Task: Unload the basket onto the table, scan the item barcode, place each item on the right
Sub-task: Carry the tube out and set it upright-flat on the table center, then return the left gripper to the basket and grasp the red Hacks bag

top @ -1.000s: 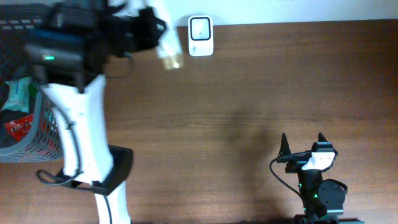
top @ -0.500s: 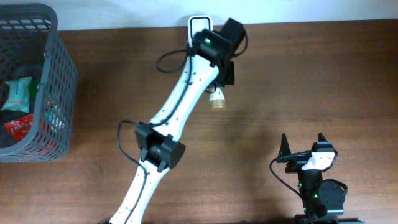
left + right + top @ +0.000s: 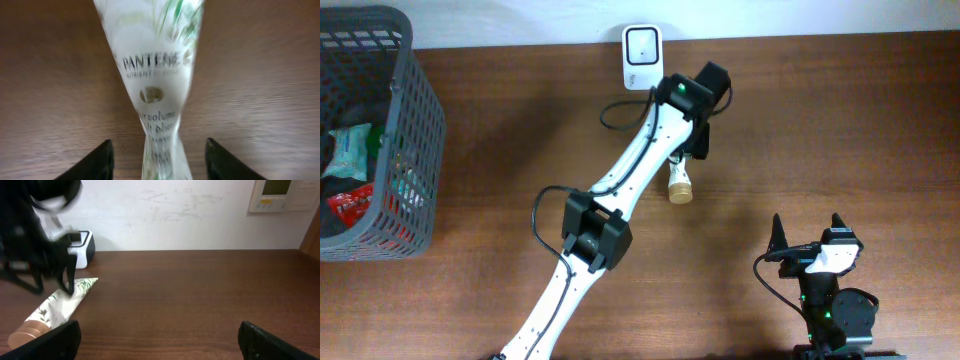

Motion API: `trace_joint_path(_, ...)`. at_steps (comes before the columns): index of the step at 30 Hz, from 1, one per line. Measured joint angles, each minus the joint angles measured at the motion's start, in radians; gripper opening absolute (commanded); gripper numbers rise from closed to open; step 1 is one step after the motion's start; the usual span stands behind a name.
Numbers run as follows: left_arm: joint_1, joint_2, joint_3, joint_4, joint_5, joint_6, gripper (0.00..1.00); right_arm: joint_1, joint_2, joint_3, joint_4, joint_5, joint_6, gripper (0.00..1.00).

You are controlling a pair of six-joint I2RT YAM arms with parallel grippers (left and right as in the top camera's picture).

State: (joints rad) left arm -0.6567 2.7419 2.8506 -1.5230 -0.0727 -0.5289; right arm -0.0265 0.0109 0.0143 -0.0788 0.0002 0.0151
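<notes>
The item is a white Pantene tube point(image 3: 681, 176) with a tan cap, lying on the brown table just below the white barcode scanner point(image 3: 642, 57). My left gripper point(image 3: 694, 150) hovers over the tube's flat crimped end. In the left wrist view the tube point(image 3: 157, 75) runs between the two black fingers point(image 3: 102, 160), which stand apart from it on both sides, so the left gripper point(image 3: 158, 150) is open and holds nothing. The right wrist view shows the tube point(image 3: 60, 305) flat on the table in front of the scanner point(image 3: 80, 247). My right gripper point(image 3: 808, 232) rests open at the front right, empty point(image 3: 157, 332).
A dark grey mesh basket point(image 3: 420, 130) stands at the far left edge with several packaged items inside. The left arm stretches diagonally from the front left to the scanner. A white wall borders the table's far side.
The left arm swung from above the basket to the scanner with the tube, then came down slightly to the right. Its jaws have opened and let the tube go. The right arm stayed still.
</notes>
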Motion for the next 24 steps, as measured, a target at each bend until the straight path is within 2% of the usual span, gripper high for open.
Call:
trace_joint_path(1,0.006,0.0,0.051,-0.012,0.001,0.01,0.77,0.0,0.0,0.0,0.0,0.0,0.0,0.98)
trace_joint_path(3,0.046,-0.022,0.236,-0.06,0.0,0.035,0.78,0.0,0.0,0.0,0.0,0.0,0.0,0.99)
trace_joint_path(6,0.138,-0.161,0.259,-0.043,-0.023,0.041,0.78,0.0,0.0,0.0,0.0,0.0,0.0,0.98)
trace_joint_path(8,0.238,-0.287,0.265,-0.032,-0.073,0.043,0.82,0.0,0.0,0.0,0.0,0.0,0.0,0.98)
trace_joint_path(10,0.346,-0.406,0.271,-0.032,-0.113,0.046,0.99,0.0,0.0,0.0,0.0,0.0,0.0,0.98)
trace_joint_path(14,0.598,-0.591,0.278,-0.02,-0.146,0.054,0.99,0.0,0.0,0.0,0.0,0.0,0.0,0.98)
trace_joint_path(17,0.782,-0.631,0.286,-0.112,-0.157,0.062,0.99,0.0,0.0,0.0,0.0,0.0,0.0,0.98)
trace_joint_path(19,0.888,-0.631,0.238,-0.158,-0.157,0.066,0.99,0.0,0.0,0.0,0.0,0.0,0.0,0.99)
trace_joint_path(24,1.08,-0.621,-0.055,-0.13,-0.156,0.067,1.0,0.0,0.0,0.0,0.0,0.0,0.0,0.98)
